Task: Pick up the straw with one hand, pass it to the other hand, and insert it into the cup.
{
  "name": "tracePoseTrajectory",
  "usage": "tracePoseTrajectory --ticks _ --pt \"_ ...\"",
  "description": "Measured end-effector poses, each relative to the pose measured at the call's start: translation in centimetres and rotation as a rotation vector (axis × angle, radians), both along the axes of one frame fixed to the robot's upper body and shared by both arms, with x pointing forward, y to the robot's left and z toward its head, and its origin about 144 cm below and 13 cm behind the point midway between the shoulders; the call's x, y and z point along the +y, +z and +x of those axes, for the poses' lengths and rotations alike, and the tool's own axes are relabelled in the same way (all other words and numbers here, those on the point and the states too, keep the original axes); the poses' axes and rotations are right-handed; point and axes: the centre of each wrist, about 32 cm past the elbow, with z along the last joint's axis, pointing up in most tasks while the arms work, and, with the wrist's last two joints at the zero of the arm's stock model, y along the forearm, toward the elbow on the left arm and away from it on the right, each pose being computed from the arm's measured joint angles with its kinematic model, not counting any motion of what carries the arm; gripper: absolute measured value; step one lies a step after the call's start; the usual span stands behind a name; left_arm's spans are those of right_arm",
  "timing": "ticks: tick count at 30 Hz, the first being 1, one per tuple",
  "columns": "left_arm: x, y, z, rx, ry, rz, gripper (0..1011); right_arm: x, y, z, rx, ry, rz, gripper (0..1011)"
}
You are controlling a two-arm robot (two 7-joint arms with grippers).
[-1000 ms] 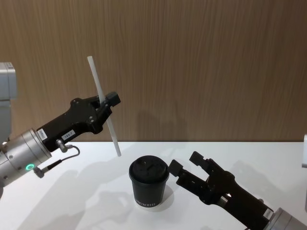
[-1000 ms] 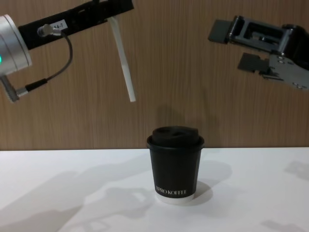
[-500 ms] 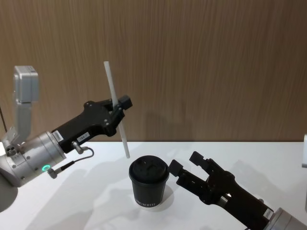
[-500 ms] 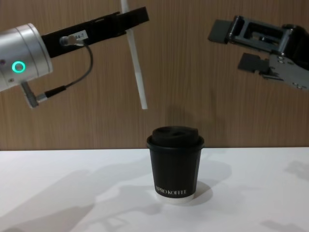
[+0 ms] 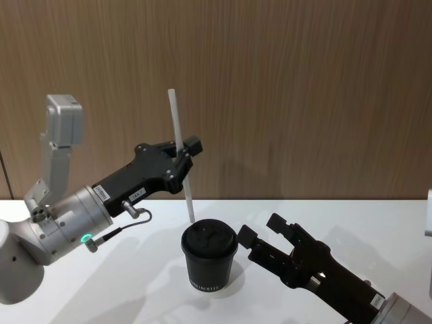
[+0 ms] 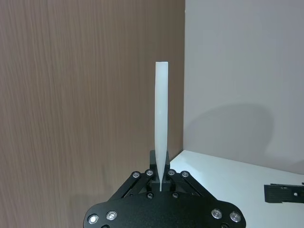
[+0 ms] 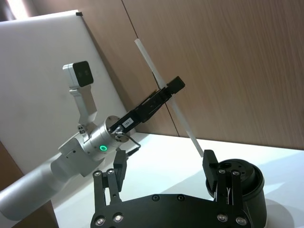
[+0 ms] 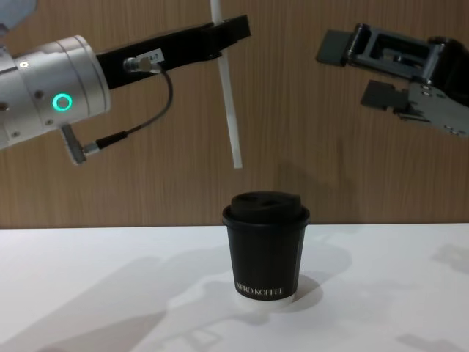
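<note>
Now one white straw, one black lidded cup and two grippers are in view. Since a moment ago the left gripper, clenched on the straw's middle, has carried it closer to the cup, and the lower tip hangs above the lid's 10 o'clock edge. The right gripper hovers with its fingers spread at the cup's 3 o'clock.

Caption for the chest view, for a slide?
Left gripper holds the straw above the cup; right gripper hangs open alongside.
</note>
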Motion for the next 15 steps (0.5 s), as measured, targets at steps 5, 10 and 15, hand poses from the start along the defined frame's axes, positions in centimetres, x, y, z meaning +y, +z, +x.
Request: tracePoseTrajectory --ticks 5,10,15 --pt "-0.9 0.1 -0.3 -0.008 0.021 0.003 4 0.0 0.0 0.0 0.0 0.0 0.0 1001" --pt "-1.7 0.0 -0.6 -0.011 0.036 0.001 4 0.0 0.0 0.0 0.0 0.0 0.0 1001" --pt "-2.3 -0.1 -0.8 -0.009 0.049 -0.001 3 0.0 0.0 0.0 0.0 0.0 0.0 1001"
